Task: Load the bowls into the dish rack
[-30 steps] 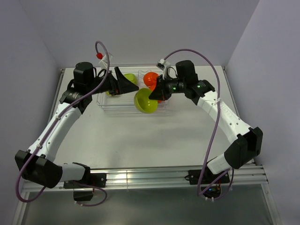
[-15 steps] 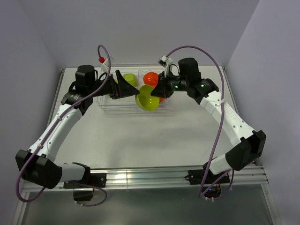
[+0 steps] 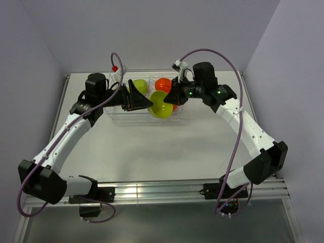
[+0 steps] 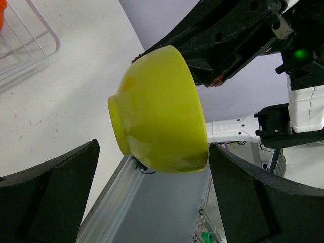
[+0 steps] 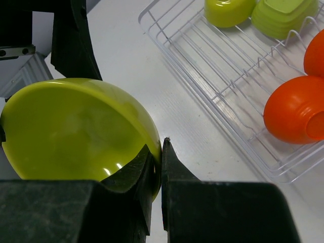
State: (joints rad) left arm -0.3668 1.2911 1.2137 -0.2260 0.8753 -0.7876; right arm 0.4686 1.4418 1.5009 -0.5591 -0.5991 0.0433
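A lime-green bowl [image 3: 159,104] hangs tilted over the front right part of the dish rack [image 3: 117,114]. My right gripper [image 3: 171,97] is shut on its rim, one finger inside the bowl [image 5: 76,131] and one outside, at the gripper tips [image 5: 161,152]. My left gripper [image 3: 142,96] stands wide open just left of it; in the left wrist view the bowl [image 4: 159,109] sits ahead of and between the spread fingers [image 4: 45,197], touching neither. In the rack [image 5: 202,66] lie two orange bowls [image 5: 291,116] and two lime-green ones [image 5: 228,10].
The wire rack stands at the back of the white table [image 3: 152,147], near the rear wall. An aluminium rail [image 3: 167,190] runs along the near edge by the arm bases. Purple cables [image 3: 230,147] loop above both arms.
My left gripper has moved right, up to the lime-green bowl. The right gripper has carried that bowl a little up and back over the rack.
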